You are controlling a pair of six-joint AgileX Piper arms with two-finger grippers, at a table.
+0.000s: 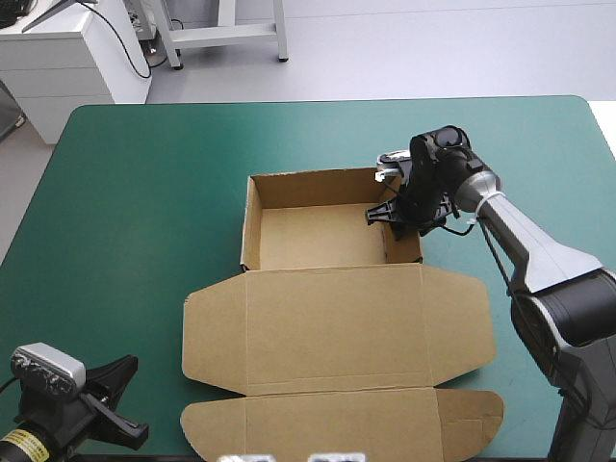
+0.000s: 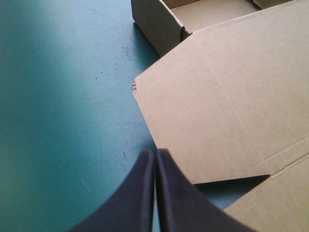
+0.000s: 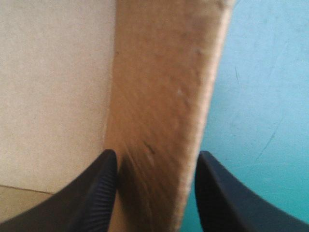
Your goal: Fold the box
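We see the brown box (image 1: 332,318) lying on the middle of the teal-green cover (image 1: 144,192), partly put together. Its far part is an open tray (image 1: 250,221) with four walls raised. From the tray's near wall the lid (image 1: 337,327) lies flat on the table and stretches toward the near edge. A rounded side flap (image 1: 214,337) sticks out at the lid's left, with another at its right. One more long panel (image 1: 337,423) lies flat beyond a crease, close to the table's near edge.

The right gripper (image 3: 157,159) comes in from the right and points down at the tray's right wall (image 3: 164,96), toward its far end. Its black fingers (image 3: 96,193) are spread apart, one inside the tray and one outside over the cover, with the wall standing upright between them. We cannot tell whether they press on the board.

The left gripper (image 2: 155,153) hangs in the air near the table's near left corner, well apart from the tray. Its two black fingers are clenched together into one pointed arch and grasp nothing. Its tip is over bare cover, just beside the edge of the left side flap and not touching it.
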